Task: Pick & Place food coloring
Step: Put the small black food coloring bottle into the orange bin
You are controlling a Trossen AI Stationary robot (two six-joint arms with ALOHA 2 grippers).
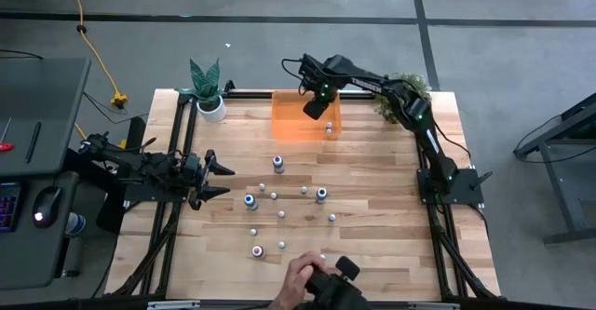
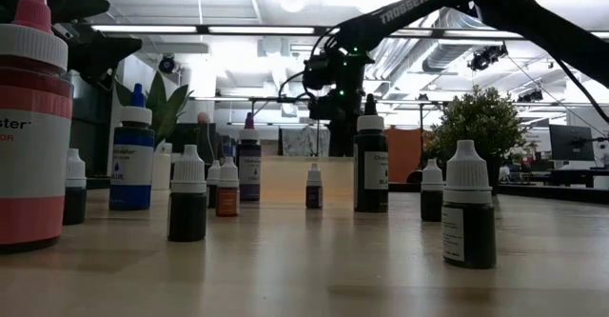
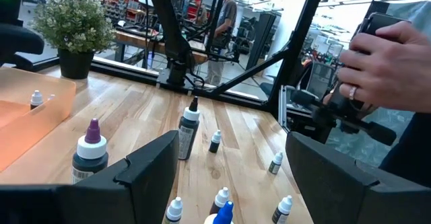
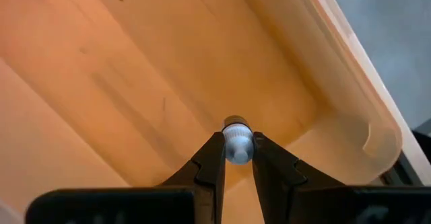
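The right gripper (image 4: pixel 237 158) hangs over the orange bin (image 1: pixel 291 127), its fingers clamped on a small white-capped bottle (image 4: pixel 236 143). One dropper (image 1: pixel 330 125) already stands inside the bin. The other bottles (image 1: pixel 279 204) stand scattered on the table (image 1: pixel 391 245). The left gripper (image 1: pixel 220 181) waits at the left edge, fingers apart.
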